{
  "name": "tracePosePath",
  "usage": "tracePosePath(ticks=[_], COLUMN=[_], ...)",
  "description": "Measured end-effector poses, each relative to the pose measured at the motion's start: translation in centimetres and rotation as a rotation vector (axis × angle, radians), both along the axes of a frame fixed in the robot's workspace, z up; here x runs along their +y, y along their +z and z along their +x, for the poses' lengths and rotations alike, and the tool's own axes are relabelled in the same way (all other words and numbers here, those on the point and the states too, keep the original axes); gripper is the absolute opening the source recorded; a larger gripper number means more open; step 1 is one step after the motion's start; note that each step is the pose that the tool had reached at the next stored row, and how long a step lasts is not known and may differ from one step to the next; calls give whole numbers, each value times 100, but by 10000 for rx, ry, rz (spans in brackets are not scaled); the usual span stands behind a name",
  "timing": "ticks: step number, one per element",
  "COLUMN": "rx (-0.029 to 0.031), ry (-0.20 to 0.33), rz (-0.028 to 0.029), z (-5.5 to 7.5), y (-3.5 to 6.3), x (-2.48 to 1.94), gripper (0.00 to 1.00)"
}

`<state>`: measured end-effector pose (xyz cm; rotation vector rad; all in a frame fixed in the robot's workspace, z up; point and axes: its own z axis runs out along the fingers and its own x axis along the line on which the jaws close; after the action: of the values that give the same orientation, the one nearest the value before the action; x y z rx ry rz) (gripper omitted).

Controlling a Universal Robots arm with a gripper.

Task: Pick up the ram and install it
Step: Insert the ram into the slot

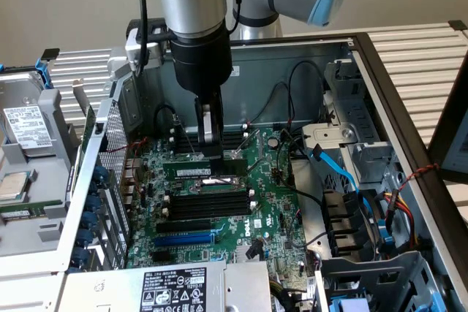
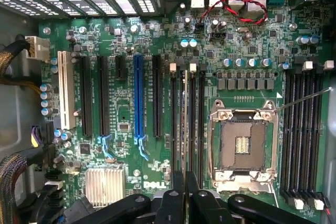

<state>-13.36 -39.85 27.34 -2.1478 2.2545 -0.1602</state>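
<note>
The fingers grip the ram beside the empty black memory slots.

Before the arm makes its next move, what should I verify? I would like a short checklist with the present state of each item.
1. Gripper closed on the ram: ok.
2. Ram parallel to the black slots, seen edge-on in the wrist view: ok.
3. Ram fully seated in its slot: cannot tell.
4. White slot latches open: cannot tell.
5. Blue cable apart from the gripper: ok.
</note>
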Motion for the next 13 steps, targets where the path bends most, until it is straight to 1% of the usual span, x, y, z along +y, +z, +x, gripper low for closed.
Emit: tracePosePath(ticks=[2, 6, 10, 13], rx=[-54, -120, -129, -128], ry=[1, 0, 5, 14], rz=[0, 0, -2, -14], z=[1, 0, -1, 0], y=[-13, -55, -89, -109], x=[0, 0, -6, -12], gripper=[13, 13, 13, 13])
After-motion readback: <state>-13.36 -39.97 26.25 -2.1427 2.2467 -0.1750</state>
